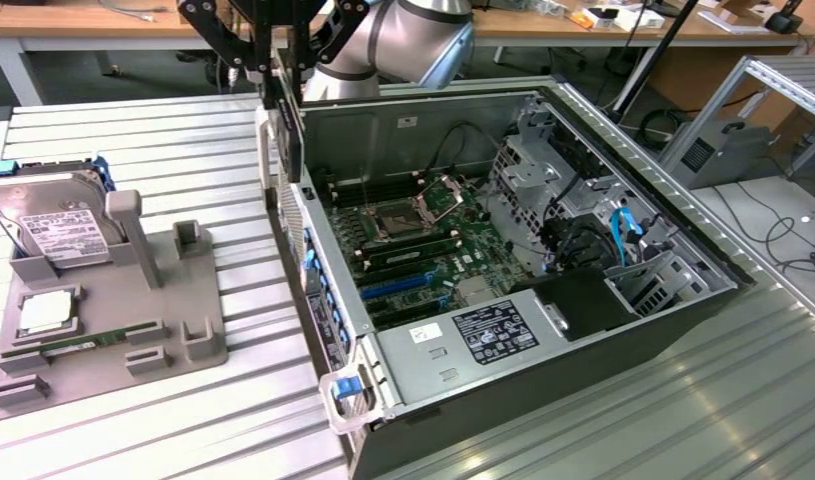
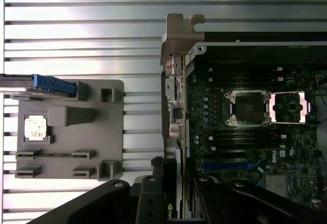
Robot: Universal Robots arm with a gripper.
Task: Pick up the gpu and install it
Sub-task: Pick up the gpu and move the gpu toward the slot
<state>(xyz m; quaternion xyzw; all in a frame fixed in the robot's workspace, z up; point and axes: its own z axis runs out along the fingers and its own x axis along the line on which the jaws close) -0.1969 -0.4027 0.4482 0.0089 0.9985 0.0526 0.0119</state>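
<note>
My gripper (image 1: 276, 72) is shut on the gpu (image 1: 290, 135), a thin dark card that hangs edge-down above the rear wall of the open computer case (image 1: 674, 300), at the exterior view's left side of the case. The wrist view looks along the gpu (image 2: 175, 116) edge-on, with its silvery end bracket (image 2: 182, 35) farthest from the camera. There the black gripper (image 2: 176, 185) clamps the card from both sides. The card hovers just outside the motherboard (image 1: 427, 250), above the case edge. The blue slots (image 1: 396, 285) lie lower on the board.
A grey fixture (image 1: 180, 330) on the slatted table holds the boxy hard drive (image 1: 54, 225), a small square silver chip (image 1: 43, 315) and a memory stick (image 1: 87, 343). Inside the case are the CPU socket (image 1: 410, 215), drive cages (image 1: 541, 170), cables (image 1: 621, 235) and the power supply (image 1: 494, 335).
</note>
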